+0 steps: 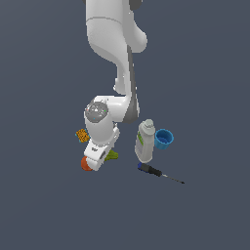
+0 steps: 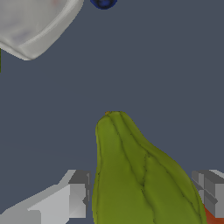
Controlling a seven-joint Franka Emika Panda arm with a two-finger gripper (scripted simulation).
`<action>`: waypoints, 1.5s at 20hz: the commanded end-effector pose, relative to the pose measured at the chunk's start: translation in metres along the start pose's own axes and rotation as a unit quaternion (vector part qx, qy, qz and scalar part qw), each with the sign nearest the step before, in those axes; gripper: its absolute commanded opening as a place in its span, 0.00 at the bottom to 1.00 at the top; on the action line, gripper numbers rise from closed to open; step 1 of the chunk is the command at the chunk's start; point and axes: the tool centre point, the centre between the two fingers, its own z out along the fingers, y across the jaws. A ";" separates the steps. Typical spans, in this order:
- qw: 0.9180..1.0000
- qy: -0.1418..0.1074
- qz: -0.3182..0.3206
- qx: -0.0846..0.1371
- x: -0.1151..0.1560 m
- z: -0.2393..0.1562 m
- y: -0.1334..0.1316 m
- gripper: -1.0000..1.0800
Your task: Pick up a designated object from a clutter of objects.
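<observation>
The designated object (image 2: 135, 175), an olive-green lumpy pear shape, lies between the two fingers of my gripper (image 2: 142, 197). Its narrow end points away from the hand. The left finger (image 2: 78, 199) stands a thin gap off one flank, and the right finger (image 2: 210, 194) is at the other flank. The jaws look open around the object. In the exterior view the hand (image 1: 100, 158) is low over the floor and covers most of the green object (image 1: 113, 155). The orange-red ball (image 1: 86, 165) sits right beside the hand.
The yellow-orange speckled bit (image 1: 82, 135) lies behind the hand. On the exterior view's right are the standing white bottle (image 1: 145, 140), the blue cup (image 1: 164, 138) and the blue-handled screwdriver (image 1: 151, 170). The wrist view shows the bottle (image 2: 30, 26) and the ball's edge (image 2: 214, 216).
</observation>
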 end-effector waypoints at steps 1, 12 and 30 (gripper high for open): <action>1.000 0.000 0.000 -0.001 0.003 -0.012 -0.002 0.00; 1.000 0.000 0.000 -0.002 0.029 -0.098 -0.028 0.00; 1.000 0.000 -0.001 -0.001 0.089 -0.297 -0.082 0.00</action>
